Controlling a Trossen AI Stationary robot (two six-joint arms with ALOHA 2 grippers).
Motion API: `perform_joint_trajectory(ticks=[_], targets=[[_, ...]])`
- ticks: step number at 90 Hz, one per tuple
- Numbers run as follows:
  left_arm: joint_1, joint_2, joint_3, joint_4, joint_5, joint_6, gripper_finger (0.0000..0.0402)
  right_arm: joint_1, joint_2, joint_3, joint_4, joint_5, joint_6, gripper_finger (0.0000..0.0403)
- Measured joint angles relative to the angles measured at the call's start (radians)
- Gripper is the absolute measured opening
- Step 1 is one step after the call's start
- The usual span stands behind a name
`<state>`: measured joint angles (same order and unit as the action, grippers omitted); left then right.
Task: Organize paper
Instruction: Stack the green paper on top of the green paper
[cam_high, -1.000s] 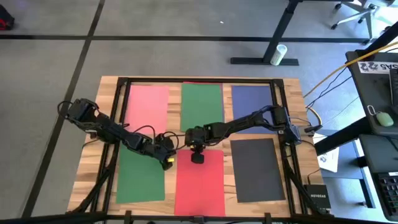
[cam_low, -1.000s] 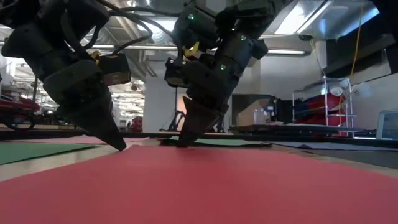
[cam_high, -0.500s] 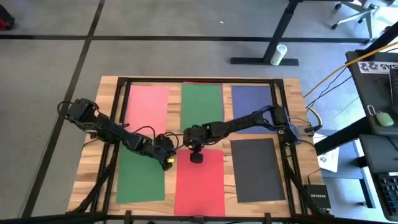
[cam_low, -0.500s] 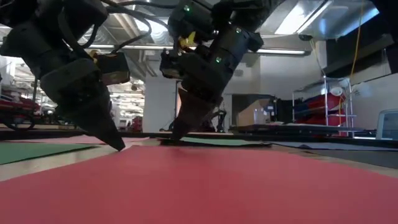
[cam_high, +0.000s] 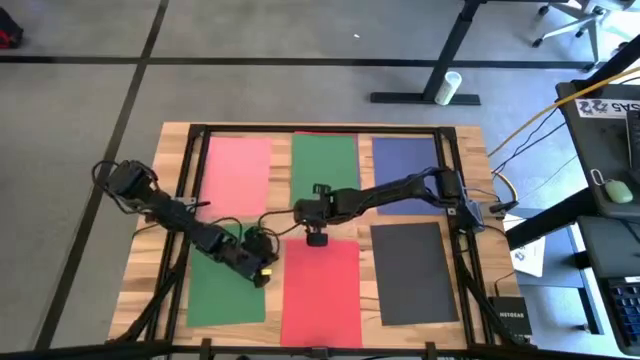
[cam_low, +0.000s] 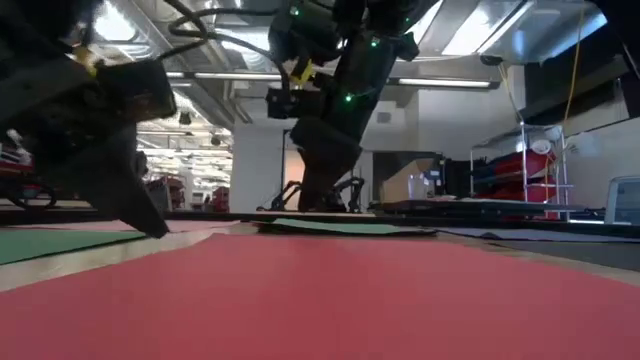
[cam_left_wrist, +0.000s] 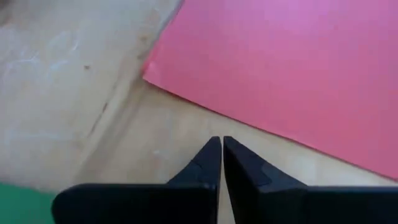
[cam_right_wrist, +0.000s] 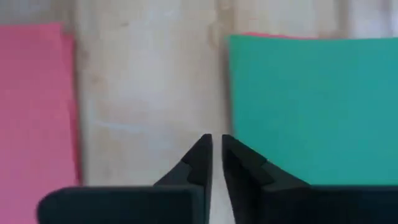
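Both pincers, left (cam_high: 262, 275) and right (cam_high: 316, 238), hover clenched and empty beside the red sheet (cam_high: 322, 290); thin, limp paper, best pinched at an edge.

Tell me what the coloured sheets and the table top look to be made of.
The red sheet and the green sheet look like thin matte paper or light card: flat colour, no glare, crisp edges lying flush. The table looks like light wood or wood laminate, going by the grain streaks and plank seams. The left gripper hovers shut over it near the red sheet's corner.
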<state>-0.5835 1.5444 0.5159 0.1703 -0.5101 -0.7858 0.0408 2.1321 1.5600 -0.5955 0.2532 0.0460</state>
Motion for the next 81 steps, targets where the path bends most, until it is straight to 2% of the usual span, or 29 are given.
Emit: perform_joint_trajectory(ticks=[17,29,54,81], targets=[[-0.108,-0.078,0.0,0.005,-0.106,-0.007,0.0,-0.028,0.0,0.0,0.01,0.005,0.001,0.0108],[-0.179,-0.107,0.0,0.004,-0.192,0.016,0.0,-0.03,0.0,-0.001,0.033,0.0,0.001,0.0132],[-0.254,-0.107,0.0,-0.003,-0.243,0.006,0.0,-0.036,0.0,-0.001,0.081,-0.002,0.001,0.0132],[-0.268,-0.107,0.0,-0.02,-0.253,-0.019,0.0,-0.059,0.0,-0.043,0.129,-0.014,0.001,0.0131]])
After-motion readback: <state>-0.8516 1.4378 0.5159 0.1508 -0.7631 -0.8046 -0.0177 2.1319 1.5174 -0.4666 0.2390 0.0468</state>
